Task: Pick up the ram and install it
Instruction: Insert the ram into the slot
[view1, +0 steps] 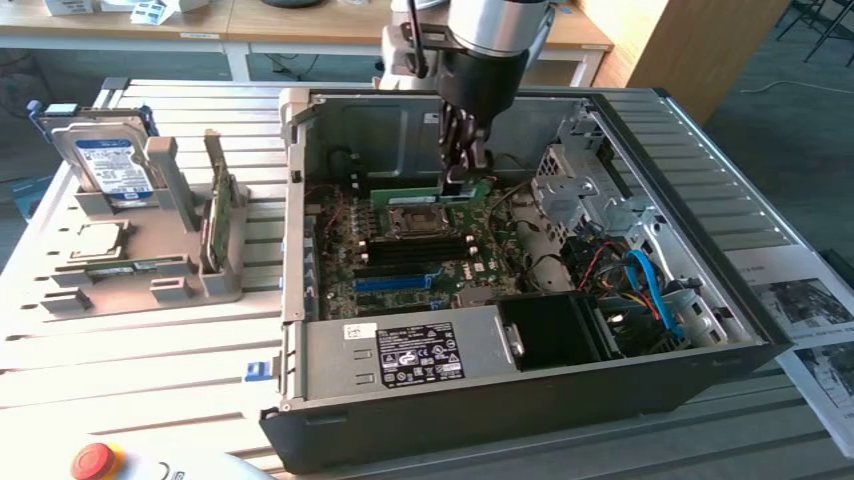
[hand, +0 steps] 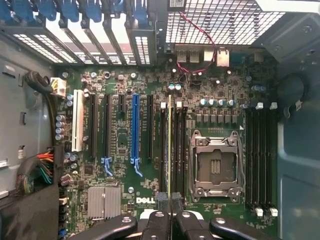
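Observation:
The ram (view1: 422, 189) is a thin green stick held level inside the open computer case (view1: 534, 400), well above the motherboard (view1: 400, 265). My gripper (view1: 461, 180) reaches down from above and is shut on it. In the wrist view the ram (hand: 170, 145) shows edge-on as a thin pale line running out from between my gripper's (hand: 170, 204) black fingers. It hangs over the black memory slots (hand: 163, 145) beside the empty CPU socket (hand: 215, 167). It does not touch a slot.
A grey holder (view1: 134, 285) at the exterior view's left carries a hard drive (view1: 107, 165) and a green card (view1: 220, 215). Inside the case are a power supply (view1: 414, 355), a metal drive cage (view1: 581, 190) and blue cables (view1: 647, 280). A red stop button (view1: 94, 460) sits in front.

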